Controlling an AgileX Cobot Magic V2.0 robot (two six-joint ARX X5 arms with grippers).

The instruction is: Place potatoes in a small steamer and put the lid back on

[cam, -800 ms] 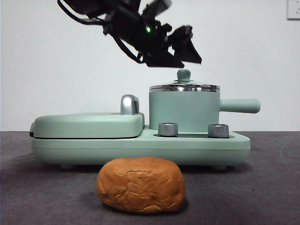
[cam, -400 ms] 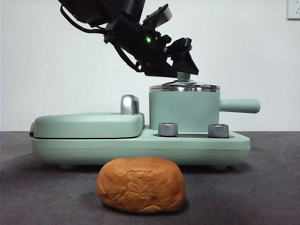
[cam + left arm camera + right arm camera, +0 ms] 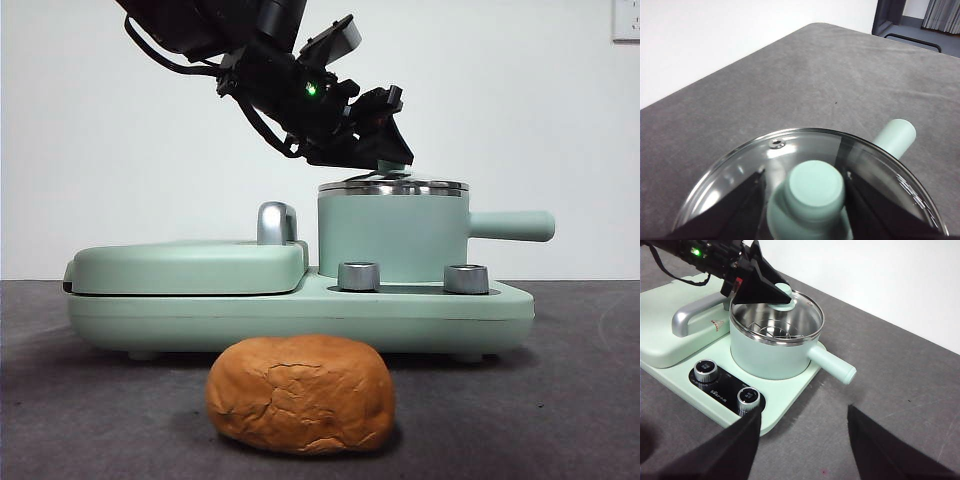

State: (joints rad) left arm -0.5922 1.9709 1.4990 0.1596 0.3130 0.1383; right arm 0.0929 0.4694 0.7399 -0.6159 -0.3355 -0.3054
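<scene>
- Nearest the front camera, on the dark grey table [image 3: 90, 420], lies the bread roll [image 3: 300, 393], a golden-brown oval lump with a cracked matte crust; it sits untouched in front of the cooker, so the loading step has not begun.
- Just behind it stands the mint-green cooker base [image 3: 300, 312] with two steel dials [image 3: 359, 276], and on its left half the flat mint-green griddle cover [image 3: 185, 266] lies closed.
- On the right half of that base sits the small steamer [image 3: 392, 238], a mint-green cylindrical pot with a steel rim and a straight side handle [image 3: 512, 225] pointing right.
- The round clear glass lid [image 3: 775, 315] with its steel rim rests on the pot, so the pot is not yet opened; through the glass a steel rack shows and no food.
- The left gripper [image 3: 385, 150] is down at the lid's small mint-green knob [image 3: 812, 192], its black jaws standing narrowly on either side of the knob; whether they already pinch it I cannot tell.
- The right gripper [image 3: 802, 440] waits well back from the pot, its jaws about half open and holding nothing.
- By my judgement the task is at its very start: the lid must come off, the bread roll must go in, and the lid must go back on.
</scene>
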